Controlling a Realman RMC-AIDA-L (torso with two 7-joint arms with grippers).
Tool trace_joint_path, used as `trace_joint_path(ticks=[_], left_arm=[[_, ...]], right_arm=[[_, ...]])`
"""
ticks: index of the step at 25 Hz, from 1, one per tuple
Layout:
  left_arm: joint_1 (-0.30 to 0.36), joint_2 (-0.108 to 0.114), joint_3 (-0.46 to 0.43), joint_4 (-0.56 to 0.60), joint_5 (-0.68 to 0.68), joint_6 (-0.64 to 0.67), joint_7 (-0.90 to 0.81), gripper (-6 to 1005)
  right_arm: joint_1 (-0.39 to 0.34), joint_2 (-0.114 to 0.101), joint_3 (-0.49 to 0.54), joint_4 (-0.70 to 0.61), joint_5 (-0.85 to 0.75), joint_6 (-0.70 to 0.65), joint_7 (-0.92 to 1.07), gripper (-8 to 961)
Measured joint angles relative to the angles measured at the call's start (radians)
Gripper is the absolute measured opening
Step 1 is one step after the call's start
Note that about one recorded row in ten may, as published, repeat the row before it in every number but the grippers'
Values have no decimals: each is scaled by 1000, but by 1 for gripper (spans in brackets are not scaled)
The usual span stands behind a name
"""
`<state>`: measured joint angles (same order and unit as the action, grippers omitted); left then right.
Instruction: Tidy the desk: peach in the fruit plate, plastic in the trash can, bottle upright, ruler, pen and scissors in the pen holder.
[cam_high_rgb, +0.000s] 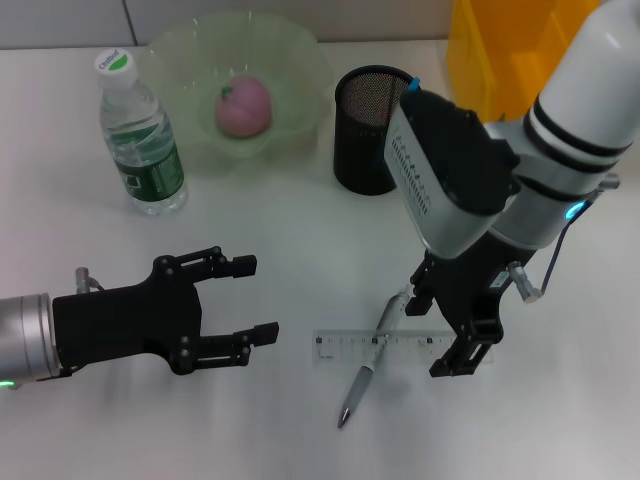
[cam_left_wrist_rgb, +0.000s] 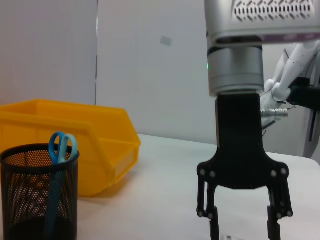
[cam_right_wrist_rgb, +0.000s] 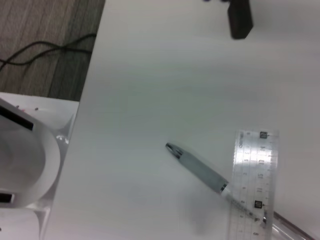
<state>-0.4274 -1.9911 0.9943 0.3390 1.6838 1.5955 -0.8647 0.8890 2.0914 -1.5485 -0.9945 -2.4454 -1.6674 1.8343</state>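
In the head view, the peach (cam_high_rgb: 244, 107) is seen lying in the green fruit plate (cam_high_rgb: 300, 60), just left of the pen holder (cam_high_rgb: 372, 130), so that step is judged done. The bottle (cam_high_rgb: 140, 135) stands upright, well left of the pen holder and beside the plate, so that step is judged done too. The ruler (cam_high_rgb: 400, 347) lies flat on the desk (cam_high_rgb: 300, 250) in front of the pen holder, and the pen (cam_high_rgb: 370, 365) is laid across it, tip pointing away from the holder. Both are judged still to be put away. The right gripper (cam_high_rgb: 455, 335) is held over the ruler's right end, pointing down. The left gripper (cam_high_rgb: 235, 300) is held apart from the ruler, to its left, with its fingers spread wide and nothing between them. Plastic is seen on the desk, such as the bottle and the ruler.

In the left wrist view, the blue scissors (cam_left_wrist_rgb: 61, 150) are seen standing inside the pen holder (cam_left_wrist_rgb: 40, 192), with the yellow bin (cam_left_wrist_rgb: 95, 145) just behind it. The right gripper (cam_left_wrist_rgb: 243, 220) is shown with its fingers parted and nothing held.

In the right wrist view, the pen (cam_right_wrist_rgb: 200, 170) is seen crossing the ruler (cam_right_wrist_rgb: 252, 185); that arm's own fingers are not shown.
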Motion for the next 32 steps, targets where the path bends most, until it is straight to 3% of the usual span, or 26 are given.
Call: trace_joint_path(ticks=[8, 21, 27, 32], left_arm=[[3, 0, -5, 0, -2, -2, -1, 797], [3, 0, -18, 0, -1, -9, -2, 797], [3, 0, -18, 0, -2, -9, -2, 797], [4, 0, -17, 0, -2, -9, -2, 797]], right_arm=[[-16, 1, -96, 2, 21, 71, 5, 727], [-22, 1, -131, 7, 21, 113, 18, 671], [-27, 1, -149, 8, 21, 127, 23, 494], [-30, 1, -150, 7, 20, 136, 23, 492]])
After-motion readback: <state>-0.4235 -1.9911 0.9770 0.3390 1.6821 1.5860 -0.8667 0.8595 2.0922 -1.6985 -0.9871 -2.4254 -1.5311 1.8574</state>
